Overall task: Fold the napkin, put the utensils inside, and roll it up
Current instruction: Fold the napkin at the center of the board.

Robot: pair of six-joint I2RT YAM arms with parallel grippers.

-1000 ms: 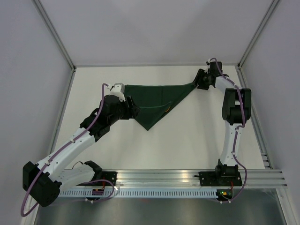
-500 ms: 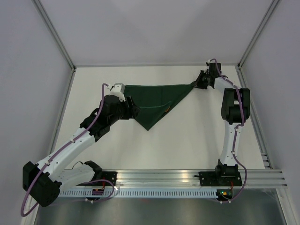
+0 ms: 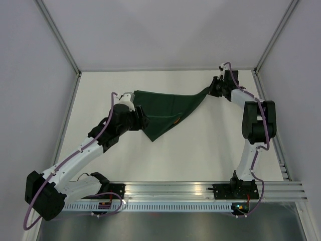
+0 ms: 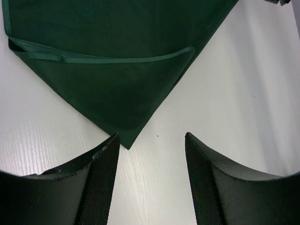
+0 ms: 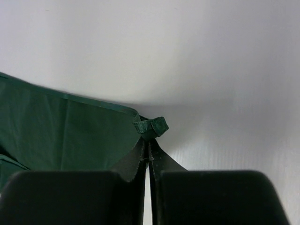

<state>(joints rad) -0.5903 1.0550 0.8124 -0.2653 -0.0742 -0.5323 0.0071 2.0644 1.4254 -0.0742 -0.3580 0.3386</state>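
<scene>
**Slip risk at the pinched corner of the dark green folded cloth napkin (image 3: 163,107).**
The right fingers (image 5: 164,164) are closed on the napkin's far right corner, with the hem bunched at their tips. A hard pull could free it or drag the triangular fold out of line. The left fingers (image 4: 101,187) stand open and empty just short of the napkin's near point, so nothing anchors that end. Under the napkin is a white surface (image 3: 210,150). Plain white walls (image 3: 165,30) and aluminium frame posts (image 3: 57,35) stand around it.

The napkin (image 3: 165,106) is plain dark green, the utensils (image 3: 176,121) orange, the table (image 3: 210,150) white, the cables (image 3: 111,100) purple.
</scene>
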